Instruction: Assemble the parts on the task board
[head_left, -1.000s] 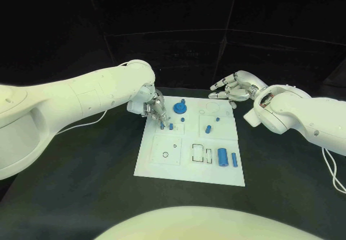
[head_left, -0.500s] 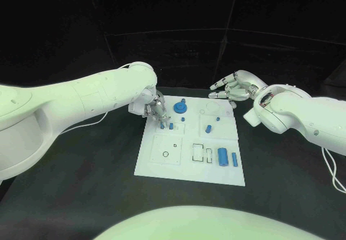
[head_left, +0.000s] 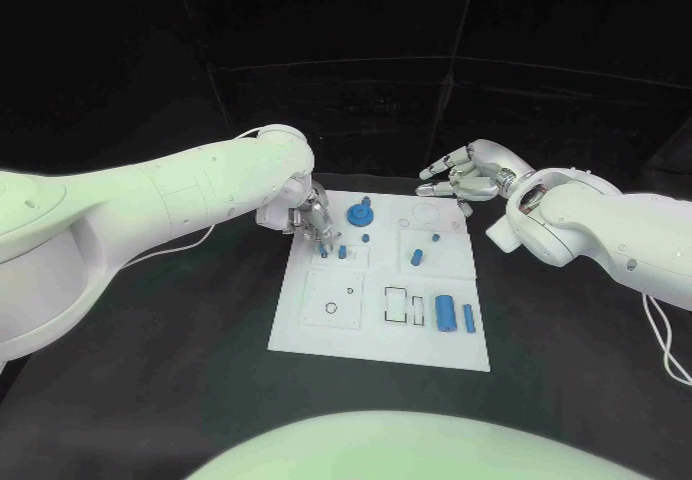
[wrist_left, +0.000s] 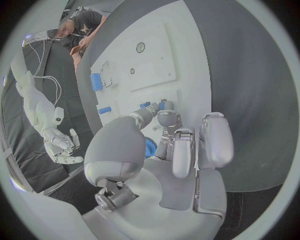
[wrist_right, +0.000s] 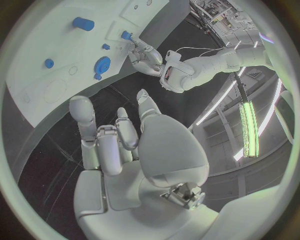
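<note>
My left fingers reach down w/ tips on small blue pegs at the task board far-left corner; can't tell if I'm pinching one. Risk: a tilted peg jams or slips onto the table. Nearer me, the blue cylinder lies loose. Farther off, right hand hovers, fingers apart, nothing held.

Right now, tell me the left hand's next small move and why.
Probably a slight press straight down: the left hand has its fingertips on a small blue peg at the task board near its far left corner, apparently seating it. The right hand hovers empty.
</note>
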